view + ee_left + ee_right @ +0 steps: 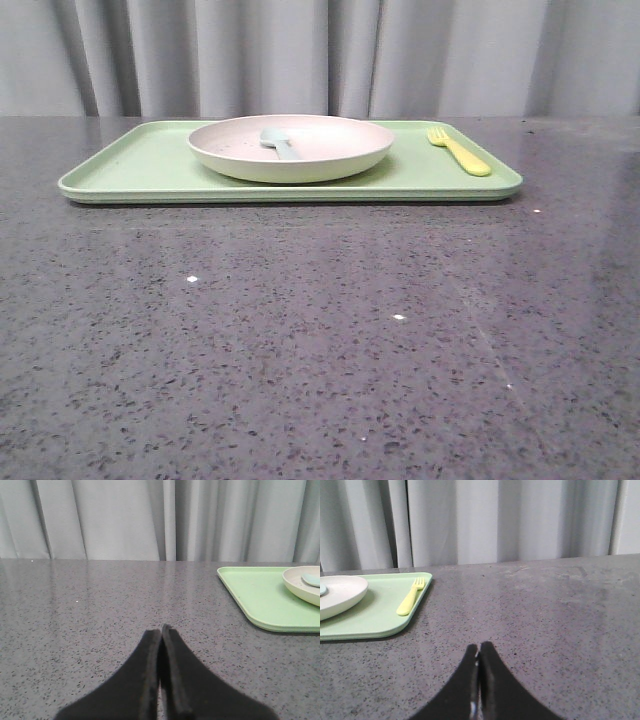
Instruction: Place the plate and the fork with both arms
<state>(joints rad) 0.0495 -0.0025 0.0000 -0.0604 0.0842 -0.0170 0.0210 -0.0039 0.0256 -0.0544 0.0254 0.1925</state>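
Observation:
The cream-white plate (300,152) sits on the light-green tray (130,165) near its middle, with a pale blue-green spoon-like utensil (278,141) lying in it. The yellow fork (460,152) lies on the tray's right end, tines pointing away. My left gripper (161,628) is shut and empty, low over the bare table left of the tray (255,595); the plate's edge (302,586) shows there. My right gripper (479,645) is shut and empty, over the table right of the tray (375,615); the fork (410,597) and plate (340,595) show there. Neither gripper shows in the front view.
The dark speckled table (320,340) stretches from the tray toward the front. A grey curtain (320,55) hangs behind the table's far edge.

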